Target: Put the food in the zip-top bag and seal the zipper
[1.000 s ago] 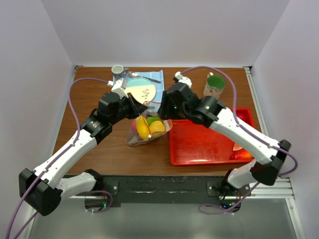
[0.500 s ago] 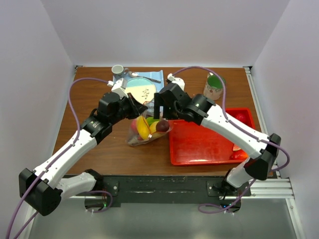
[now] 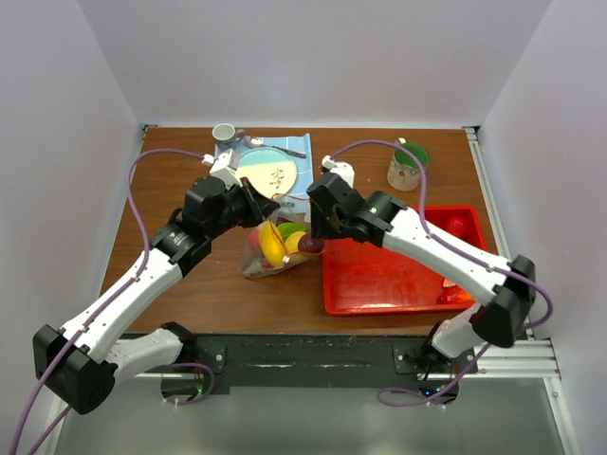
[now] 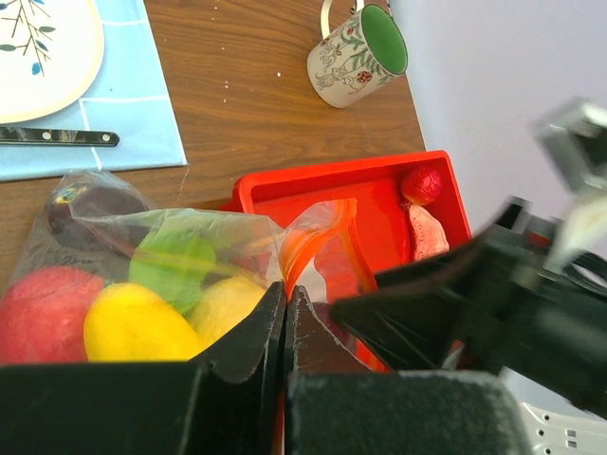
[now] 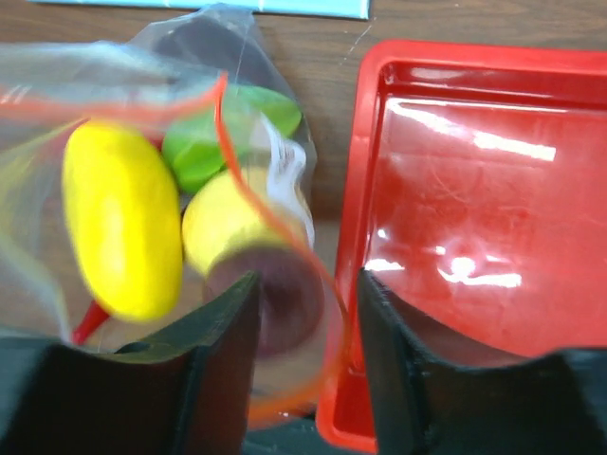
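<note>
Remote session, bagging in progress. The zip-top bag (image 3: pixel 268 258) lay around the middle of the table (image 3: pixel 204 296), its right side against the left wall of the red tray (image 3: pixel 379 275), which filled the near right corner.

I had the left gripper (image 4: pixel 285 301) pressed together on the film at the bag's mouth, lifting that edge. I judged this hold was there to keep the zipper (image 5: pixel 221 118) gaping so pieces could drop in.

The right gripper (image 5: pixel 308 284) pointed down into that opening. Its fingers stood apart by about the width of a piece and straddled the bag's orange rim, beside a dark purple piece (image 5: pixel 280 308). They had not yet clamped the rim.

Yellow and green food (image 5: pixel 123 218) sat inside the pouch, just left of the purple one. A red piece (image 3: pixel 458 224) waited in the tray's far right corner, so loading looked unfinished and the strip was not yet sealed.
</note>
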